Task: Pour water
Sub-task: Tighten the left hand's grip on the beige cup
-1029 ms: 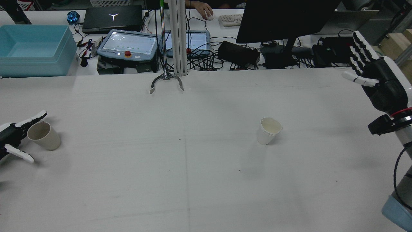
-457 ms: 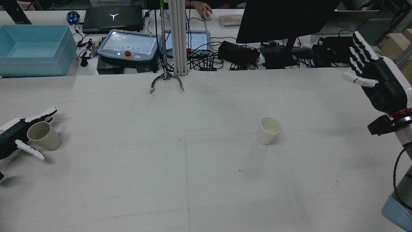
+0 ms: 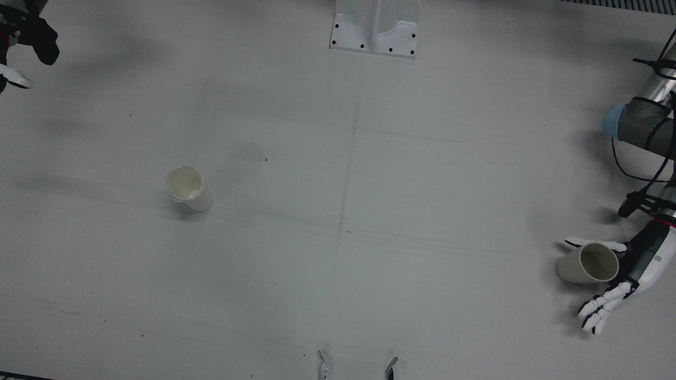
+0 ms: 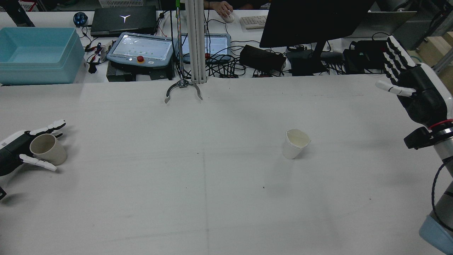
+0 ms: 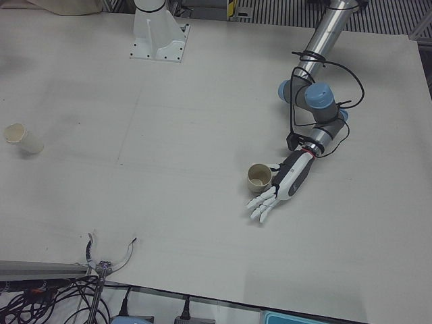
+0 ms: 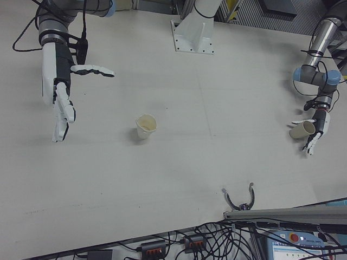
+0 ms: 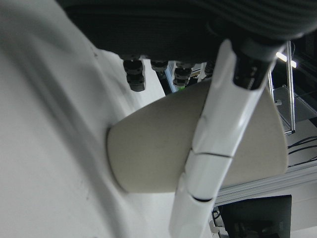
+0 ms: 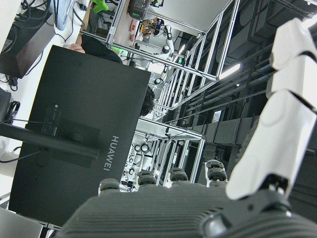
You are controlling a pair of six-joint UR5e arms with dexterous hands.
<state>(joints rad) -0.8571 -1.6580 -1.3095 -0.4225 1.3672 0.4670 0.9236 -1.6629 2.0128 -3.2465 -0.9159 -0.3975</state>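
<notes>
Left hand [image 4: 14,150] fingers spread wide around the beige cup [image 4: 47,149]; we should close evenly mid-wall, avoid tipping. Right hand [image 4: 412,88] open, idle.

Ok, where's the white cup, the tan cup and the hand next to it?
white cup [image 4: 293,148], rear view, on its outer wall.
tan cup [image 3: 570,268], front view, on its side wall.
left hand [image 5: 287,182], left-front view, on its palm.

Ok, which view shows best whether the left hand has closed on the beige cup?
The left hand view: the beige cup fills it, one finger across its wall. The rear and front views show the left hand flanking it, fingers spread; the left-front and right-front views show it small. None proves a grip.
</notes>
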